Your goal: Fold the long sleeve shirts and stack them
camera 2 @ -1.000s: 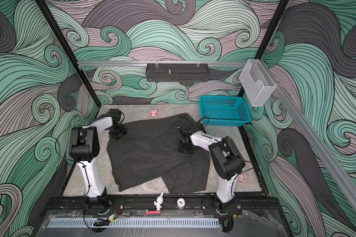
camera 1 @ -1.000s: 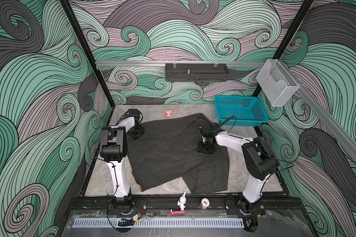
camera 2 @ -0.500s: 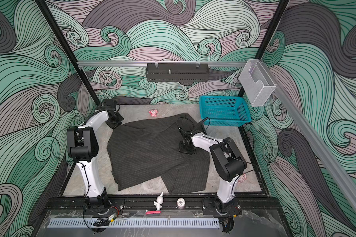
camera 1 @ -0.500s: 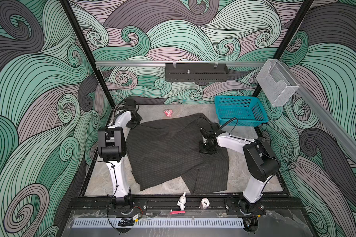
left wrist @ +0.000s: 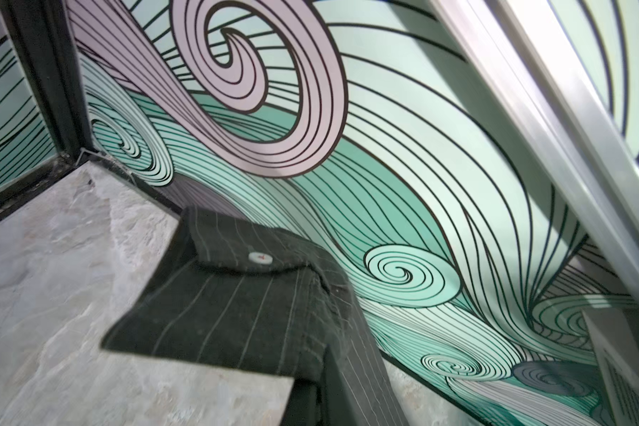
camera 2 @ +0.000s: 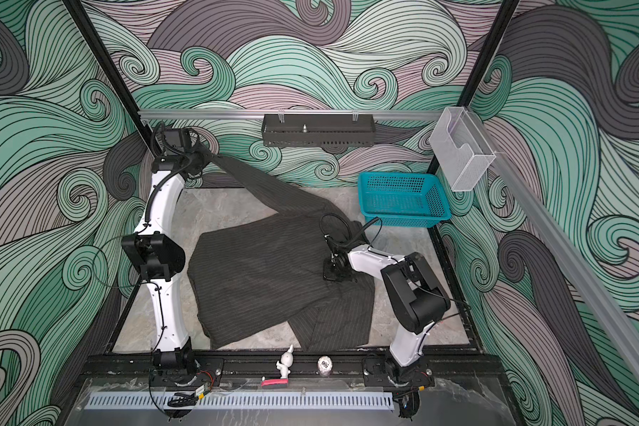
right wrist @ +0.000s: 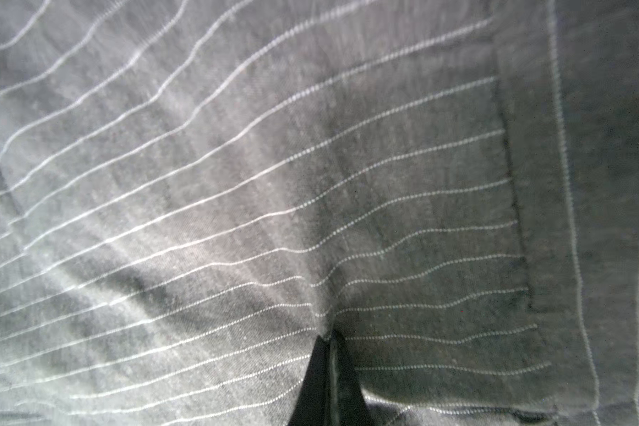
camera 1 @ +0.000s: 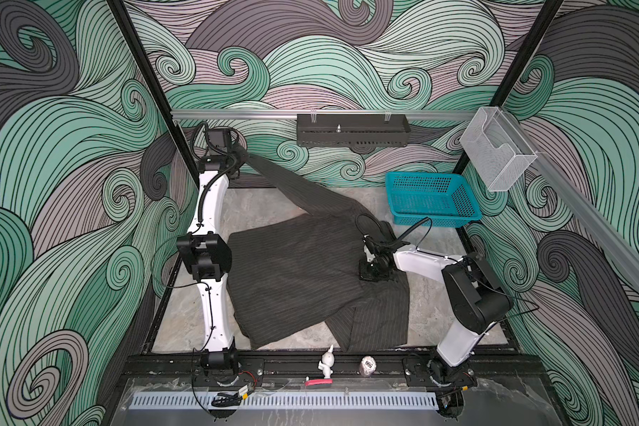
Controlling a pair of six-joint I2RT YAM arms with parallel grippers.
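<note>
The long sleeve shirt (camera 1: 296,280) (camera 2: 259,280), dark charcoal with thin pale pinstripes, lies spread on the marble table in both top views. One sleeve (camera 1: 292,184) is stretched taut up to the back left corner. There my left gripper (camera 1: 242,153) (camera 2: 207,155) is shut on it, high above the table. In the left wrist view the buttoned cuff (left wrist: 237,306) sticks out past the left gripper (left wrist: 321,369). My right gripper (camera 1: 371,274) (camera 2: 334,276) presses down on the shirt's right side. The right wrist view shows the right gripper (right wrist: 329,339) shut, with fabric (right wrist: 237,184) puckered at its tips.
A teal mesh basket (camera 1: 432,199) (camera 2: 403,199) stands at the back right of the table. A black rack (camera 1: 351,129) and a clear holder (camera 1: 495,158) hang on the rail. A white figurine (camera 1: 326,365) and a small numbered ball (camera 1: 368,365) sit on the front frame.
My left gripper closed on the sleeve at the shirt's left edge and lifted it up and back to the far left corner, stretching it. My right gripper closed where it was.
</note>
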